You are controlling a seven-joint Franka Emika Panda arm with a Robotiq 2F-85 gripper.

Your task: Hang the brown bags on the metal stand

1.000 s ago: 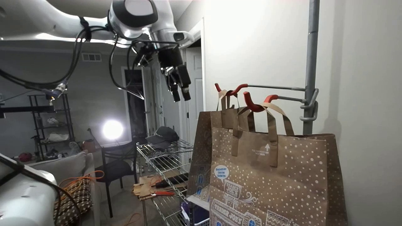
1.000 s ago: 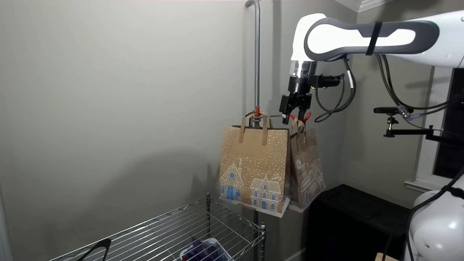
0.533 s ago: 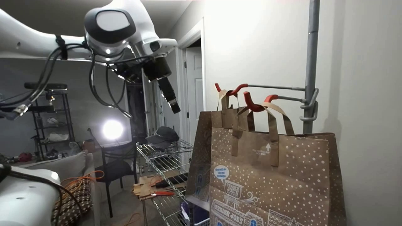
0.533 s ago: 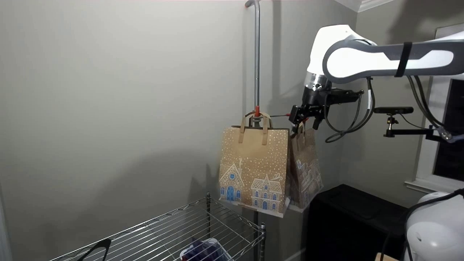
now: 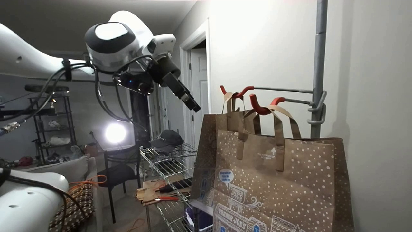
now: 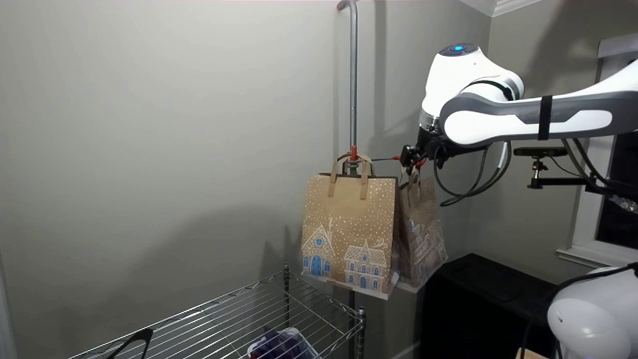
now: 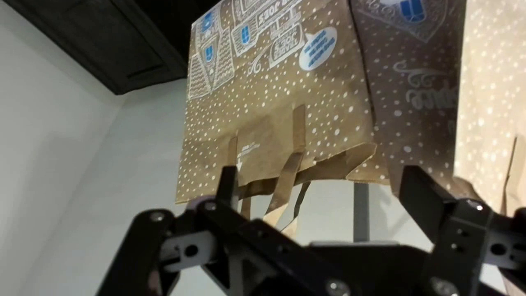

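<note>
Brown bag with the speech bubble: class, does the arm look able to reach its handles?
Probably yes: the open tool faces the handles with nothing visible between, though the red hook holding them up could interfere.

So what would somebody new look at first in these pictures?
Probably the two big brown bags, hanging from red hooks on the metal stand. Next, perhaps, the white robot arm reaching in from the side in both exterior views, its gripper open toward the bags in the wrist view. A dazzling round light glows in the background of an exterior view.
</note>
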